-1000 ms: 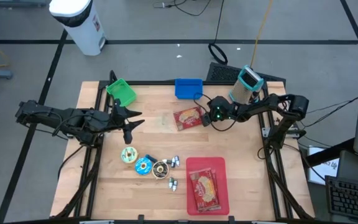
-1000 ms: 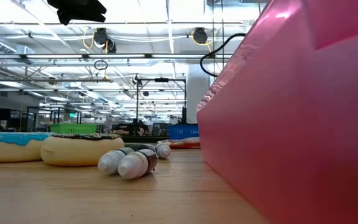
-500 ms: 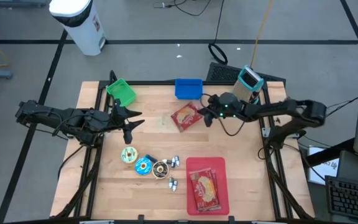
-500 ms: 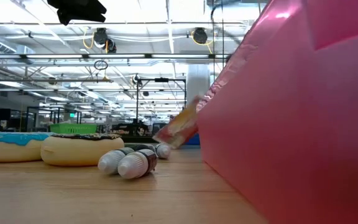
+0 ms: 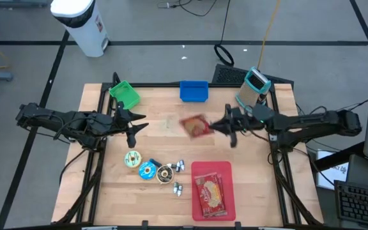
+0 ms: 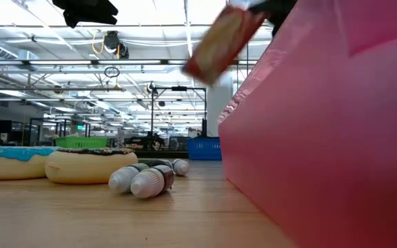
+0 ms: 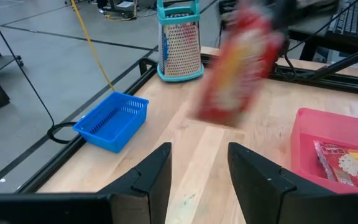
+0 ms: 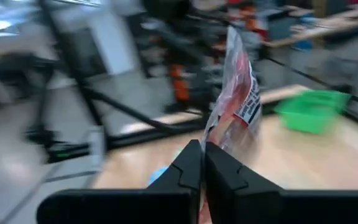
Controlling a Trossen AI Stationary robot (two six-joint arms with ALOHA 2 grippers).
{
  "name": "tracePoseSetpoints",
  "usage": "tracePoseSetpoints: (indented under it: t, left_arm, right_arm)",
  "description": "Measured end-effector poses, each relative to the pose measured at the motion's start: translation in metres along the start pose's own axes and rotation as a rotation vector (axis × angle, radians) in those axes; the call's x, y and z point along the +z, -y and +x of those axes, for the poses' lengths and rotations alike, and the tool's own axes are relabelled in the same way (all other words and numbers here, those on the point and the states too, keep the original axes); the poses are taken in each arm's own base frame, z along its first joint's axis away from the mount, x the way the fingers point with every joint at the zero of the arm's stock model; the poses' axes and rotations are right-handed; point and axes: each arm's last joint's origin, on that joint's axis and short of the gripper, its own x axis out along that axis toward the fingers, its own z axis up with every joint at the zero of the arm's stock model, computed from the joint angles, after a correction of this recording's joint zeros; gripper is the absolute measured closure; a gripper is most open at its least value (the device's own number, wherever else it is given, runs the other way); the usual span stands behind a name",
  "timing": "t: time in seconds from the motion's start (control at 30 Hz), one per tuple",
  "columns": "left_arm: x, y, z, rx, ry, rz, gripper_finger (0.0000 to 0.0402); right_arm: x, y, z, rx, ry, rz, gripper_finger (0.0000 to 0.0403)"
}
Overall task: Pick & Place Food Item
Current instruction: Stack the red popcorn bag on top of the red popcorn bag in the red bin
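Note:
A red snack packet point(image 5: 195, 126) hangs in the air over the table's middle, with my right gripper point(image 5: 213, 126) shut on it. It shows tilted at the top of the low view point(image 6: 222, 41) and blurred in the left wrist view point(image 7: 241, 68). My left gripper point(image 5: 136, 124) waits open at the table's left, above the wood, with nothing between its fingers point(image 7: 160, 177). At the near right a pink tray point(image 5: 200, 169) lies on the table with another red packet point(image 5: 211, 193) in it. My right gripper pinches the packet's right edge point(image 8: 215, 134) between its two fingers point(image 8: 188, 171). The fingers lie about level and come from the table's right side. The packet is lifted clear of the table and sticks out ahead of the fingers, tilted.
A blue basket point(image 5: 193, 91) and a green basket point(image 5: 124, 94) stand along the far edge, with a teal grater point(image 5: 255, 83) at the far right. Toy donuts point(image 5: 147, 169) and small bottles point(image 5: 177, 177) lie at the near left of the tray.
My right gripper has risen steeply from the table with the red packet, drawn a little toward the right edge and rolled. The packet lay flat on the wood and is now lifted clear and tilted, high in the low view.

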Motion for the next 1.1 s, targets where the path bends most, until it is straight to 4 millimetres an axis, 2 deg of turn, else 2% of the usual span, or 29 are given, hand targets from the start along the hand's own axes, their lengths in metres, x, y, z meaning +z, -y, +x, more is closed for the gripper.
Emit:
tracePoseSetpoints:
  t: [0.2,0.33,0.47,0.67,0.83,0.93,1.1]
  left_arm:
    - [0.0,0.0,0.0,-0.001,0.0,0.0,0.0243]
    - [0.0,0.0,0.0,-0.001,0.0,0.0,0.0243]
    - [0.0,0.0,0.0,-0.002,0.0,0.0,0.0243]
    - [0.0,0.0,0.0,-0.002,0.0,0.0,0.0243]
    - [0.0,0.0,0.0,-0.002,0.0,0.0,0.0243]
    - [0.0,0.0,0.0,-0.002,0.0,0.0,0.0243]
    - [0.0,0.0,0.0,-0.002,0.0,0.0,0.0243]
  right_arm:
    - [0.005,-0.051,-0.011,0.211,-0.027,0.075,0.0403]
    - [0.005,-0.083,-0.012,0.185,-0.136,0.075,0.0403]
    - [0.004,-0.113,-0.007,0.146,-0.256,0.07,0.0403]
    - [-0.004,-0.158,0.007,0.205,-0.445,0.081,0.0403]
    - [-0.018,-0.196,0.015,0.393,-0.598,0.048,0.0403]
    - [-0.033,-0.208,0.016,0.473,-0.691,0.054,0.0403]
    - [-0.049,-0.211,0.019,0.417,-0.766,0.082,0.0403]
